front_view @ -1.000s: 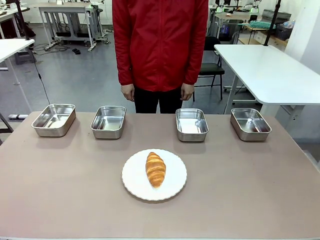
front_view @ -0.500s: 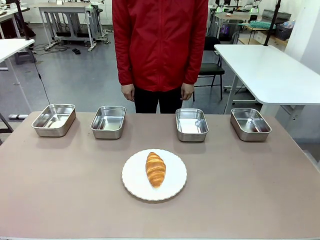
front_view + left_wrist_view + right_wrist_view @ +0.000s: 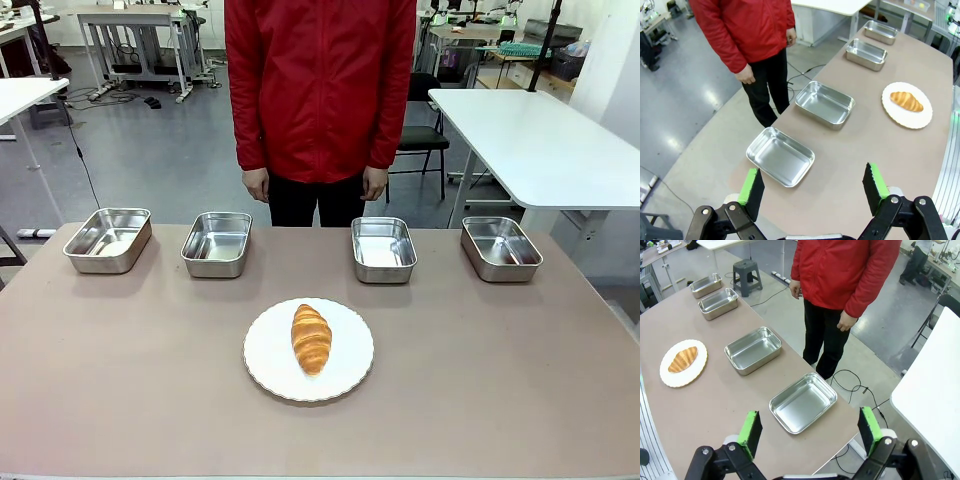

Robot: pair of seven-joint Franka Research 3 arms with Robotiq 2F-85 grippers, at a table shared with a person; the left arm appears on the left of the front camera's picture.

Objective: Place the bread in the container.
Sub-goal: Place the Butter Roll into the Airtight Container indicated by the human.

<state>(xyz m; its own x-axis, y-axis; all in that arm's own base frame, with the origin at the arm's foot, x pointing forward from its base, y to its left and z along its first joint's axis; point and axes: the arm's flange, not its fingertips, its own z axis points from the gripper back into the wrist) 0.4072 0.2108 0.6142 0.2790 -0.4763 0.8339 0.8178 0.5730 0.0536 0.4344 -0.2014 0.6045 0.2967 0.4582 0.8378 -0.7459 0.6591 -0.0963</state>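
The bread (image 3: 311,338), a golden-brown croissant, lies on a round white plate (image 3: 350,370) in the middle of the table; it also shows as the bread (image 3: 906,101) and the bread (image 3: 683,359) in the wrist views. Several steel containers stand in a row along the far edge, such as one container (image 3: 383,250) right of centre, and none holds anything. My left gripper (image 3: 814,186) hangs open high above the table's left end. My right gripper (image 3: 810,432) hangs open high above the right end. Both are empty.
A person in a red jacket (image 3: 320,85) stands at the far side, hands (image 3: 256,184) down at their sides. The leftmost container (image 3: 108,239) and the rightmost container (image 3: 500,247) sit near the table's ends. A white table (image 3: 540,145) stands behind on the right.
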